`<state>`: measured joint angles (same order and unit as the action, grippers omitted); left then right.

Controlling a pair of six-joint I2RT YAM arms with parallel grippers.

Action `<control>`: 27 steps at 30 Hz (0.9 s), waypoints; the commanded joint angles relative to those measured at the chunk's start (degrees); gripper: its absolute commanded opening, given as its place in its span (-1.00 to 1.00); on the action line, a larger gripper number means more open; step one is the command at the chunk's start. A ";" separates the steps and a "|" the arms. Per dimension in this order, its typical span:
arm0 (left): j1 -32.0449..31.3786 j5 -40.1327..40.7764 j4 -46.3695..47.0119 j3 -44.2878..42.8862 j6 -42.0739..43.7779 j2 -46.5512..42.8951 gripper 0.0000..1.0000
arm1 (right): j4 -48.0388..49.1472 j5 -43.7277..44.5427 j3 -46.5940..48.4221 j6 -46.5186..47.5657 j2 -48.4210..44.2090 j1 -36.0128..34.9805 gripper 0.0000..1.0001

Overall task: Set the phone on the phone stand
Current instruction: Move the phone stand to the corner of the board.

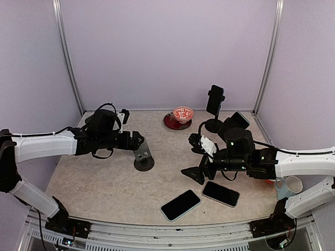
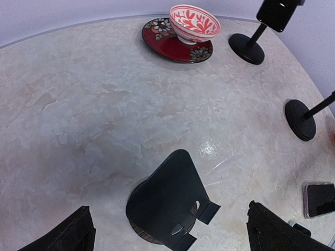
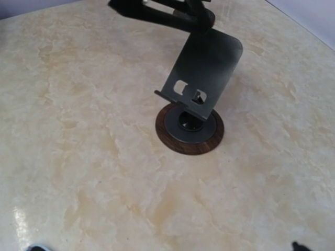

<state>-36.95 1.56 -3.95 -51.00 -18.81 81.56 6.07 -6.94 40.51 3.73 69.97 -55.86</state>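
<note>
The phone stand [image 1: 144, 158] is a dark tilted plate on a round wood-rimmed base, left of the table's middle; it is empty. My left gripper [image 1: 137, 141] hovers just behind and above it, open, with the stand [image 2: 167, 201] between its wide-spread fingers [image 2: 73, 235]. Two black phones lie flat near the front: one [image 1: 180, 205] at centre, the other [image 1: 221, 193] to its right. My right gripper [image 1: 194, 174] is open and empty well above the table, behind and left of the right phone, facing the stand [image 3: 201, 78]. Only its fingertips [image 3: 298, 246] show in the right wrist view.
A patterned bowl [image 1: 183, 112] sits on a red plate [image 1: 172, 124] at the back. Two tall pole stands hold phones, one at the back [image 1: 215, 99] and one behind my right arm [image 1: 238, 120]. A mug [image 1: 292, 184] stands at the right edge.
</note>
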 commanded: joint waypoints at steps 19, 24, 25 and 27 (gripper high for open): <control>-13.61 32.09 -23.64 -21.60 -32.84 16.94 0.98 | 0.92 1.60 0.03 0.57 0.07 0.39 1.00; -14.37 35.28 -24.21 -21.79 -33.93 16.02 0.98 | 0.81 1.59 0.08 0.53 0.07 0.39 1.00; -14.38 35.55 -24.63 -21.89 -34.20 16.23 0.98 | 0.79 1.57 0.14 0.56 0.07 0.38 1.00; -14.38 35.66 -25.20 -22.01 -34.80 17.06 0.98 | 0.83 1.48 0.15 0.45 0.02 0.37 1.00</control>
<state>-50.85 33.91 -26.70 -71.20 -51.27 98.45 6.07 -5.87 40.51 3.84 69.97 -55.86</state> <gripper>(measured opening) 0.988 0.998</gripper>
